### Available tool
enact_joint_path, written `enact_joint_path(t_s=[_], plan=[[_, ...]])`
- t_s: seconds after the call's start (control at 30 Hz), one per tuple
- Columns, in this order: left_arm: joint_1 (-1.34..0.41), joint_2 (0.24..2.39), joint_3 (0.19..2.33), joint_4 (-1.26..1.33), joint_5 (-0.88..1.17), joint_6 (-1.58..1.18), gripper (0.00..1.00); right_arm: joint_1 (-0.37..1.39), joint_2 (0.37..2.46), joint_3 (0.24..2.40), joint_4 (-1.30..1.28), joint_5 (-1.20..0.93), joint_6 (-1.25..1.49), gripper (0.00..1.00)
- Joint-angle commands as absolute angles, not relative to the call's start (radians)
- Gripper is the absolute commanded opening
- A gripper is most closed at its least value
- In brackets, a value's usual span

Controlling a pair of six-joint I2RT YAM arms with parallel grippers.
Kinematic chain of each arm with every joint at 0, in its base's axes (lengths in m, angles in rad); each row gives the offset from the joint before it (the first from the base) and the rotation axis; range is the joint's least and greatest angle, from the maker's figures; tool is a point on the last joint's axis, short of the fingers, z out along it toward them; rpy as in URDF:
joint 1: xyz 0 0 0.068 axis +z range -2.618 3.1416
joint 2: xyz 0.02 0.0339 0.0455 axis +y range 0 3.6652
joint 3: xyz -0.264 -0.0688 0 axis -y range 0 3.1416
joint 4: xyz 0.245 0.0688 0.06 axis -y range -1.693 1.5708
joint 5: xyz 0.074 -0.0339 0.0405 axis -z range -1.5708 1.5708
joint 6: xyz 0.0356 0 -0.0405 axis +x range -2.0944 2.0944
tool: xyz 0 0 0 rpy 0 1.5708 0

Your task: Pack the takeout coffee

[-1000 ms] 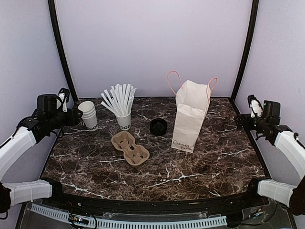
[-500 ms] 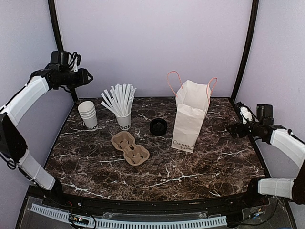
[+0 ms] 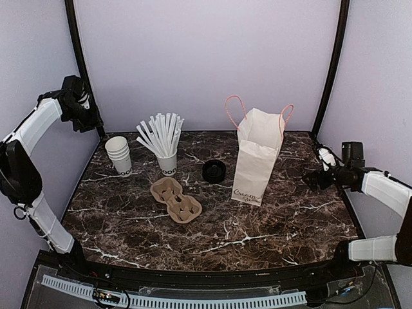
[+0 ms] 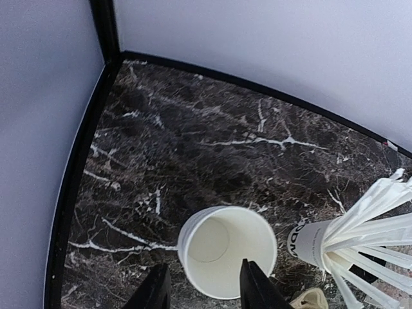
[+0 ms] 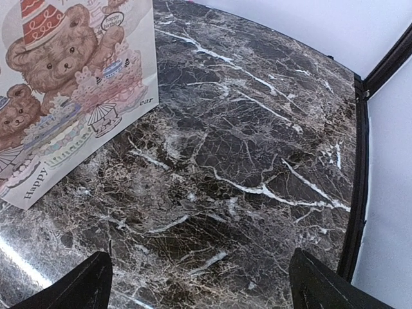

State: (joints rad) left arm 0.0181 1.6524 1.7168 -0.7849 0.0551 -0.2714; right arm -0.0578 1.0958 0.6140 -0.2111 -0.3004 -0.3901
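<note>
No takeout coffee with a lid on shows in any view. A lidless stack of white cups [image 3: 119,154] stands at the back left, and the left wrist view looks down into its top cup [image 4: 225,248]. My left gripper [image 3: 90,119] hangs high above that stack by the back-left post. Its jaws [image 4: 205,291] are partly apart with nothing between them. A loose black dome lid [image 3: 214,170] lies mid-table. The tall white paper bag [image 3: 257,158] stands upright and open. My right gripper [image 3: 315,177] hovers low to the right of the bag, jaws wide [image 5: 206,286] and empty.
A white cup full of white straws [image 3: 166,145] stands just right of the cup stack, and the straws [image 4: 370,222] show in the left wrist view. A brown pulp cup carrier [image 3: 176,199] lies in front of them. The bag's bear-printed side [image 5: 71,84] faces the right wrist camera. Black frame posts stand at both back corners.
My left arm swung up from beside the cup stack, and its gripper now points down by the post with narrower jaws. The right gripper drifted slightly down and left.
</note>
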Motion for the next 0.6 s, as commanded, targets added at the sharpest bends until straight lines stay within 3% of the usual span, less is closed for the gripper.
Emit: enact_joint_path(t_s=[0.0, 0.57], plan=[[0.055, 1.670, 1.644, -0.877, 0.158, -0.283, 0.42, -0.034, 1.108, 0.629, -0.199, -0.318, -0.415, 0.97], [0.057, 1.798, 1.670, -0.880, 0.083, -0.273, 0.24, -0.027, 1.097, 0.624, -0.206, -0.321, -0.419, 0.97]])
